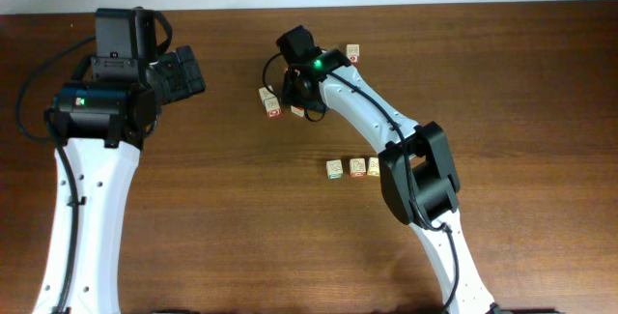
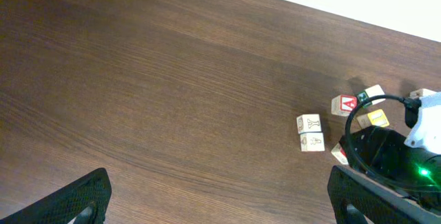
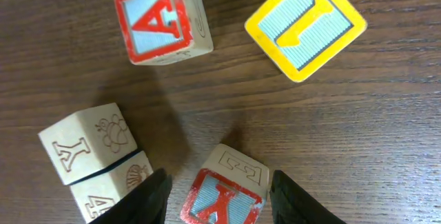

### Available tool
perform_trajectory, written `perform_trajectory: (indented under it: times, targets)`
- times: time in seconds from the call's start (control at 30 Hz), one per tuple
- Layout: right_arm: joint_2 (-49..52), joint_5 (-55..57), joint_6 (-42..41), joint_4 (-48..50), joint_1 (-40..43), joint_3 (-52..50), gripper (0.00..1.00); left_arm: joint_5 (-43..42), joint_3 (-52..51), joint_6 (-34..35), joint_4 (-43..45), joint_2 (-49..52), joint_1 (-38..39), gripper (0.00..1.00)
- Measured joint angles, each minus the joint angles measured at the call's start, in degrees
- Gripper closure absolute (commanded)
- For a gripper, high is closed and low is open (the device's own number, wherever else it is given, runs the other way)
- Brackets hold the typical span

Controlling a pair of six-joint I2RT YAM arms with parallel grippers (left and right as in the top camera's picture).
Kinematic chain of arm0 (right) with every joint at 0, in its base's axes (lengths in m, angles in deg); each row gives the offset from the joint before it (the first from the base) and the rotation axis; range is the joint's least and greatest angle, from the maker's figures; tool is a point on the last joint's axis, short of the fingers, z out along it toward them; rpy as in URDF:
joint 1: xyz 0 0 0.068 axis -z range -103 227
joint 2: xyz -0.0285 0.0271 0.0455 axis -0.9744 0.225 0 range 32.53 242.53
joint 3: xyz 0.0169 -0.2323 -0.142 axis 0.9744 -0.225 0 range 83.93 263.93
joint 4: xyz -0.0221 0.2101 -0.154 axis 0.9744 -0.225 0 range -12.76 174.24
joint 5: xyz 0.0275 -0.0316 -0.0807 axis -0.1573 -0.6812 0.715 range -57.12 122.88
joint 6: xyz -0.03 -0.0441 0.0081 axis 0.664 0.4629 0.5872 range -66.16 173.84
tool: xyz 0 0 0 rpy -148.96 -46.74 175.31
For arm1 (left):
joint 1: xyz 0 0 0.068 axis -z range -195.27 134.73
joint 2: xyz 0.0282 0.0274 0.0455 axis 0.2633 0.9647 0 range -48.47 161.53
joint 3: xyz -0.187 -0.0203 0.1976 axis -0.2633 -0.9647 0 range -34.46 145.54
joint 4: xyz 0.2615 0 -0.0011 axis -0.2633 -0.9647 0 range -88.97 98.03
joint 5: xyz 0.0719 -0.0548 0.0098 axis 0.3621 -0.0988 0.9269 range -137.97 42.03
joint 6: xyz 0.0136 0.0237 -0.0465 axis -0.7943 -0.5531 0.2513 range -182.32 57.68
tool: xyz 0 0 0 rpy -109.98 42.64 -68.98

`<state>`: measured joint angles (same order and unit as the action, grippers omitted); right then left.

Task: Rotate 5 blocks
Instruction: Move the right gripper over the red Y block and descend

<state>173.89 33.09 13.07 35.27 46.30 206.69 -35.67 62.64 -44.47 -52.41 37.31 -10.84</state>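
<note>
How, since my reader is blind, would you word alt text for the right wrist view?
The right gripper straddles a red-bordered wooden cube at the bottom edge; whether it pinches it is unclear. Beyond, on the dark wood table, lie a red A cube, a yellow-bordered cube and two pale cubes pressed together.

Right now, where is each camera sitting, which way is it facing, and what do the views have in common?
Overhead: fixed above the table, looking straight down; left arm and right arm both show.
Left wrist: high over the table, looking across it at a pair of touching blocks and the right arm; left gripper fingers at the bottom corners.
Right wrist: close above the table, looking down; right gripper fingers flank a red-bordered block at the bottom edge.
Shared: all three show that touching pair.
</note>
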Motion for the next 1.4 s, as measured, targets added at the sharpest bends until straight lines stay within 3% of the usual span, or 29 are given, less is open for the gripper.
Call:
perform_trajectory:
  times: [0.2,0.4,0.57,0.87,1.17,1.4]
  targets:
    - [0.59,0.00,-0.02,-0.42,-0.22,0.00,0.53,-0.02,0.00,0.00,0.00,0.00,0.00,0.01]
    - [0.98,0.00,-0.15,0.22,-0.22,0.00,0.66,-0.02,0.00,0.00,0.00,0.00,0.00,0.01]
    - [0.98,0.00,0.07,-0.59,-0.22,0.00,0.66,0.00,0.00,0.00,0.02,0.00,0.00,0.01]
    - [0.11,-4.09,3.63,-10.10,-0.22,0.44,0.66,-0.02,0.00,0.00,0.00,0.00,0.00,0.01]
    - [-0.20,-10.29,9.66,-26.67,-0.66,0.42,0.66,0.00,0.00,0.00,0.00,0.00,0.00,0.01]
    - [-0.20,-10.43,12.94,-30.47,-3.85,0.22,0.65,0.00,0.00,0.00,0.00,0.00,0.00,0.01]
